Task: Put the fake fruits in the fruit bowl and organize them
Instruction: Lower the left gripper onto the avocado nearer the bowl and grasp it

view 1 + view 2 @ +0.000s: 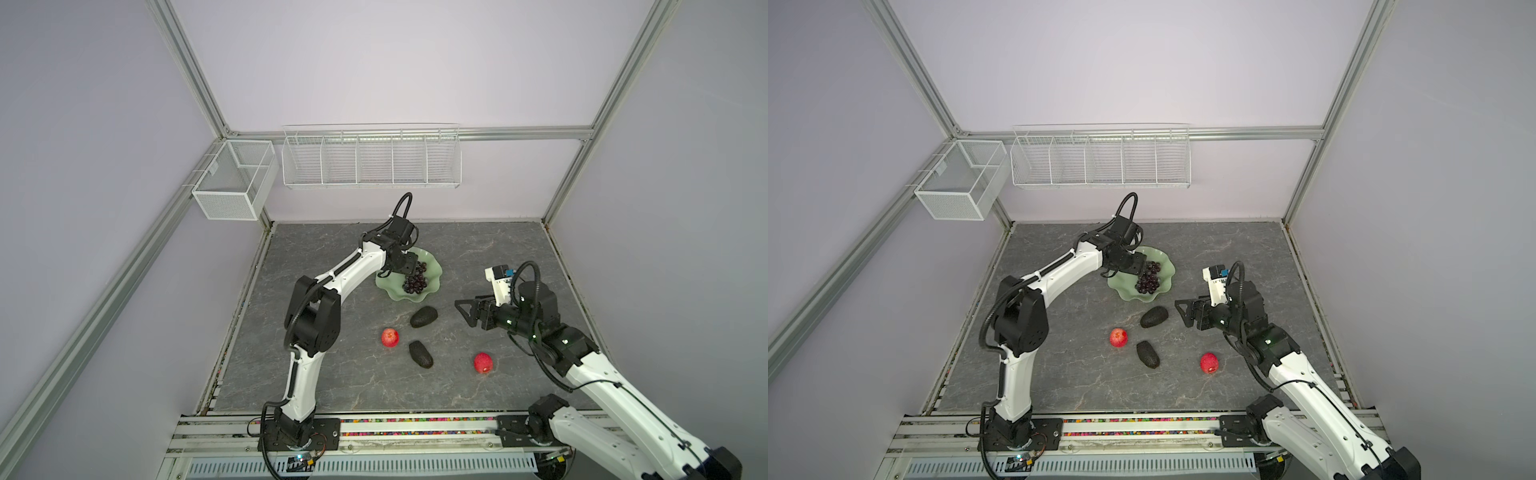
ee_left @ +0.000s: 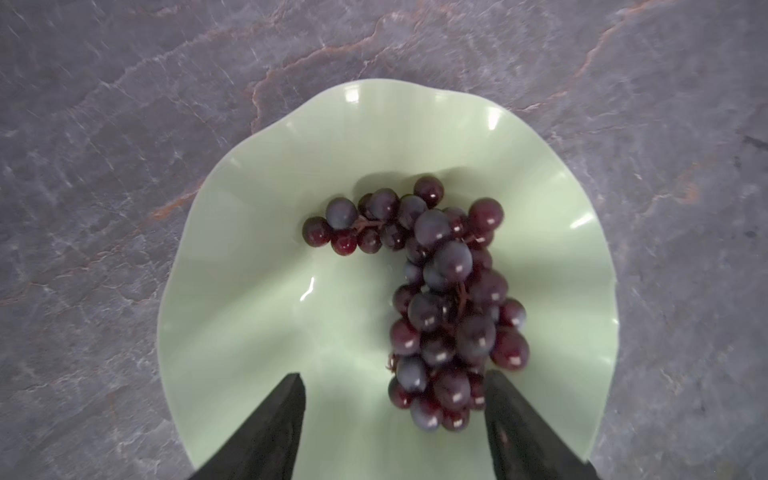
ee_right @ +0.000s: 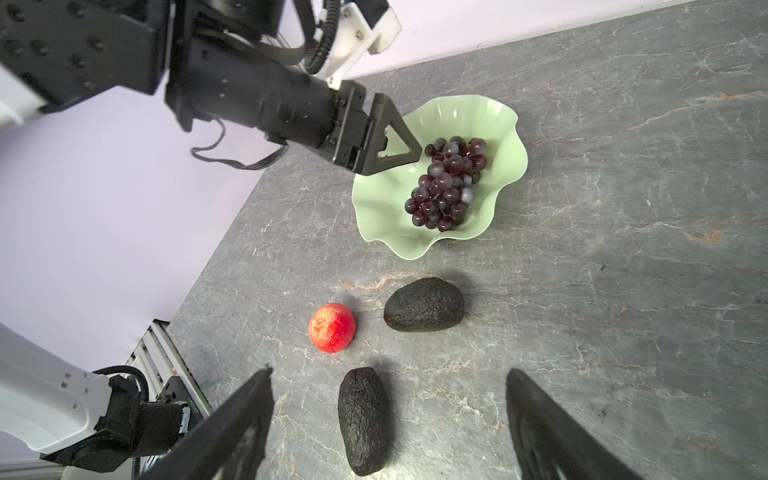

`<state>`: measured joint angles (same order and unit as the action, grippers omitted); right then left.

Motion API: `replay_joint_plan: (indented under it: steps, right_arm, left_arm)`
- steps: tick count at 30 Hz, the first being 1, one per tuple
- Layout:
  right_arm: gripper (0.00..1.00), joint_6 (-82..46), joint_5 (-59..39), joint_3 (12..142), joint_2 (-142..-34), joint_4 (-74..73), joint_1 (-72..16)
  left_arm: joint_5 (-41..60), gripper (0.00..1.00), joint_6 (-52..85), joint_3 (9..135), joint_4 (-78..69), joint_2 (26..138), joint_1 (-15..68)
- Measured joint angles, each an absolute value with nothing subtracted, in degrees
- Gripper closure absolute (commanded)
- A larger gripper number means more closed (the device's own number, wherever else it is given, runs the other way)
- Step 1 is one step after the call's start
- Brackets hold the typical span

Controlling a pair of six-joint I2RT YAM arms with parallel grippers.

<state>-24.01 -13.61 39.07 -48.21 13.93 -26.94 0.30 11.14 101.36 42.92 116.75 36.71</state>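
A bunch of dark purple grapes point(image 2: 449, 299) lies inside the pale green fruit bowl point(image 1: 432, 270). My left gripper point(image 2: 394, 375) hovers open just over it, the bunch's end lying loose beside one finger point(image 2: 511, 419). On the table in front of the bowl lie two dark avocados point(image 1: 424, 316) point(image 1: 420, 354) and two red apples point(image 1: 390, 337) point(image 1: 483, 363). My right gripper point(image 3: 388, 371) stands open and empty above the table, right of the avocados. Its wrist view looks down on the nearer avocado point(image 3: 365, 419), one apple point(image 3: 332, 328) and the other avocado point(image 3: 424, 304).
White wire baskets point(image 1: 371, 160) point(image 1: 235, 178) hang on the back wall and left frame, well above the grey stone tabletop point(image 1: 498, 249). The left arm point(image 1: 332, 282) reaches from the front rail to the bowl's left side.
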Motion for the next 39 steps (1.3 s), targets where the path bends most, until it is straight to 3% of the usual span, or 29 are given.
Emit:
replay_joint_plan:
  steps: [7,13,39]
  right_arm:
    - [0.12,-24.12,-13.93,34.54,-44.6,15.18,-27.0]
    - [0.12,-25.41,-14.85,30.96,-43.48,15.35,-27.66]
    - [0.12,-26.11,-17.43,30.26,-41.58,15.4,-28.29]
  left_arm:
    - [3.05,0.29,5.23,79.48,34.06,97.89,46.0]
    - [3.46,0.27,4.05,70.11,30.13,96.75,50.72]
    - [-0.21,0.25,2.79,71.79,24.95,106.67,51.92]
